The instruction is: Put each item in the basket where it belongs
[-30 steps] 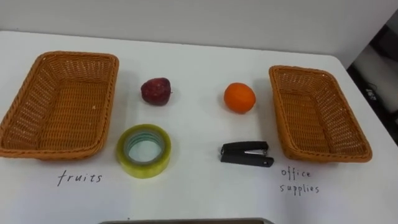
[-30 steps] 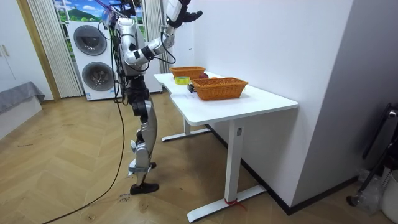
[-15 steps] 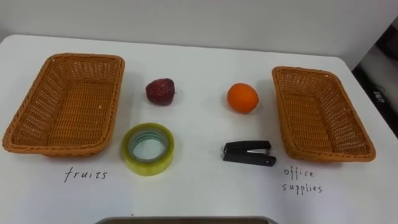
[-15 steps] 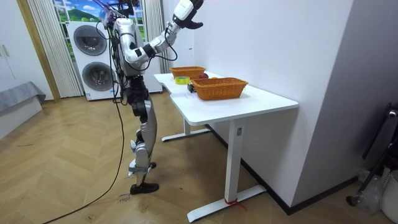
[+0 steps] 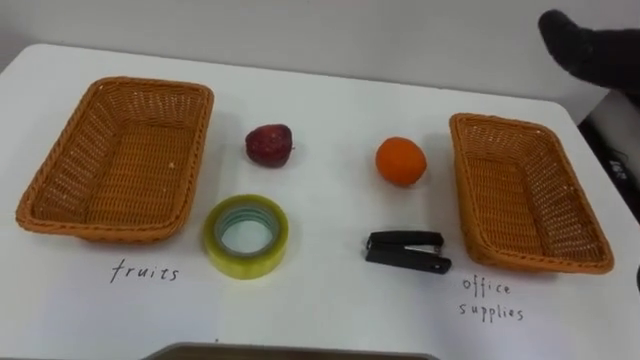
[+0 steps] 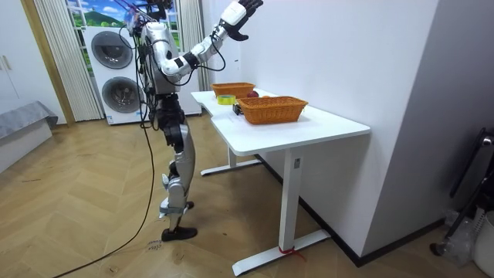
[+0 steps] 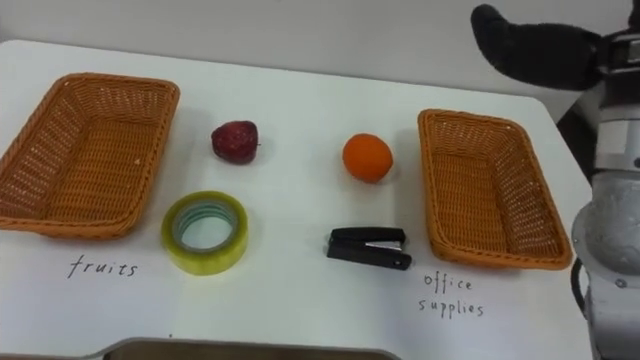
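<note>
On the white table point(image 5: 330, 100) lie a dark red apple point(image 5: 270, 145), an orange point(image 5: 401, 161), a yellow-green roll of tape point(image 5: 246, 236) and a black stapler point(image 5: 407, 251). They sit between two empty wicker baskets. The left basket point(image 5: 60, 190) has "fruits" written in front of it, and the right basket point(image 5: 470, 200) has "office supplies". My right hand point(image 7: 530, 45), dark-gloved, hangs high over the table's far right corner, above and behind the right basket. Its fingers are stretched out and hold nothing. In the room view that hand point(image 6: 239, 9) is raised above the table.
I stand at the table's long side, with a wall point(image 5: 330, 30) right behind its far edge. A dark flat edge point(image 5: 290, 353) runs along the bottom of the eye views. In the room view, washing machines point(image 6: 116, 73) stand behind me.
My right arm has reached out over the table, bringing the hand into the eye views at top right. The camera has shifted a little. The objects lie as before.
</note>
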Controlling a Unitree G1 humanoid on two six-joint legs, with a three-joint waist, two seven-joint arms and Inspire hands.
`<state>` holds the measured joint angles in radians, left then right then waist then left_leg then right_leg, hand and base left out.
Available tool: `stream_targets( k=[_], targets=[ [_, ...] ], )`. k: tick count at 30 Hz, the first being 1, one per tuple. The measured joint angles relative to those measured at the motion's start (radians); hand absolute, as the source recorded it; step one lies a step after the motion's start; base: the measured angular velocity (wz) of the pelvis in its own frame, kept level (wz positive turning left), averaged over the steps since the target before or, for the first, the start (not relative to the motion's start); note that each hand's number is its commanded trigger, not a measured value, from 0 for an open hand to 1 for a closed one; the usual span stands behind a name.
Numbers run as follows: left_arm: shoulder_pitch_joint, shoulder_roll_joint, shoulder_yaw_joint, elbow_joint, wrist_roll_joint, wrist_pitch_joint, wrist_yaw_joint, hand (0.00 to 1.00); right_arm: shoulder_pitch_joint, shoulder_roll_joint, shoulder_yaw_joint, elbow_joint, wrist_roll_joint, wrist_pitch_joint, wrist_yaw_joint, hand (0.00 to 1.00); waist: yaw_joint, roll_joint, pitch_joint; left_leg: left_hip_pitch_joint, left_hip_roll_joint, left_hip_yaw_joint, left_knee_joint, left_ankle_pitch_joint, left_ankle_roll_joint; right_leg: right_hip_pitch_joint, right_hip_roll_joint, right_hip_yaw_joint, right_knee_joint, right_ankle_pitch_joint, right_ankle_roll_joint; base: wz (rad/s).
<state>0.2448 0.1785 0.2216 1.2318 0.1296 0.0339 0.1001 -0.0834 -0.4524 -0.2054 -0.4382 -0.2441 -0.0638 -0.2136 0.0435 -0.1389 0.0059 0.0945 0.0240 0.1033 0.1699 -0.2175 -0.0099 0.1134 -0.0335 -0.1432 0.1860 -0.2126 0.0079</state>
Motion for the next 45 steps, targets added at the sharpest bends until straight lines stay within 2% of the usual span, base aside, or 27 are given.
stream_targets(
  k=[3,9,14,18,27,30,34,42,45],
  targets=[
    [-0.006,0.006,-0.010,0.000,0.001,0.000,-0.002,0.00,-0.020,0.000,0.035,-0.002,0.000,0.001,0.022,0.00,0.009,-0.002,-0.0013,-0.003,0.000,0.000,0.000,0.000,0.000,-0.007,0.000,-0.003,0.000,0.000,0.000,0.00],
    [-0.018,0.013,-0.021,-0.007,0.040,-0.013,-0.003,0.00,-0.038,-0.002,0.122,0.009,-0.036,0.004,0.135,0.00,0.026,-0.009,-0.0018,-0.005,0.000,0.000,0.009,0.001,-0.001,-0.008,0.000,0.001,0.000,0.000,-0.001,0.00],
    [-0.019,0.016,-0.054,-0.016,0.040,-0.011,-0.003,0.00,-0.036,-0.003,0.178,0.019,-0.040,0.039,0.249,0.00,0.022,-0.009,-0.0008,-0.021,0.000,-0.011,0.022,0.001,-0.001,-0.009,0.000,-0.007,-0.001,0.004,-0.001,0.07],
    [-0.022,0.024,-0.071,-0.032,0.040,-0.007,-0.006,0.00,-0.036,-0.004,0.186,0.021,-0.027,0.063,0.335,0.00,0.021,-0.007,-0.0003,-0.032,0.001,-0.020,0.028,0.000,-0.001,-0.010,0.000,-0.016,0.000,0.006,-0.003,0.06],
    [-0.025,0.037,-0.106,-0.075,0.040,0.013,-0.052,0.00,-0.033,-0.004,0.219,0.031,-0.079,0.142,0.538,0.00,0.036,-0.004,-0.0015,-0.035,0.001,-0.023,0.028,0.001,0.000,-0.012,0.001,-0.013,0.001,0.011,-0.004,0.00],
    [-0.023,0.041,-0.104,-0.084,0.041,0.031,-0.075,0.00,-0.033,-0.007,0.219,0.034,-0.082,0.164,0.587,0.00,0.043,-0.006,-0.0034,-0.034,0.001,-0.023,0.030,0.001,0.000,-0.014,0.001,-0.013,0.000,0.011,-0.004,0.00],
    [-0.019,0.042,-0.095,-0.102,0.041,0.034,-0.085,0.00,-0.033,-0.015,0.219,0.061,-0.080,0.181,0.645,0.00,0.048,-0.016,-0.0096,-0.032,0.000,-0.023,0.030,0.002,0.000,-0.016,0.001,-0.015,-0.001,0.011,-0.004,0.00],
    [-0.030,0.058,-0.102,-0.102,0.041,0.035,-0.092,0.00,-0.031,-0.017,0.219,0.161,-0.111,0.198,0.721,0.00,0.044,-0.019,-0.0049,-0.032,0.001,-0.022,0.027,0.001,0.000,-0.014,0.001,-0.013,-0.001,0.011,-0.004,-0.01],
    [-0.036,0.065,-0.101,-0.102,0.042,0.051,-0.097,0.00,-0.029,-0.017,0.220,0.182,-0.129,0.219,0.764,0.00,0.047,-0.023,-0.0016,-0.034,0.001,-0.019,0.022,0.001,-0.001,-0.013,0.002,-0.013,-0.001,0.011,-0.004,0.00]
  ],
)
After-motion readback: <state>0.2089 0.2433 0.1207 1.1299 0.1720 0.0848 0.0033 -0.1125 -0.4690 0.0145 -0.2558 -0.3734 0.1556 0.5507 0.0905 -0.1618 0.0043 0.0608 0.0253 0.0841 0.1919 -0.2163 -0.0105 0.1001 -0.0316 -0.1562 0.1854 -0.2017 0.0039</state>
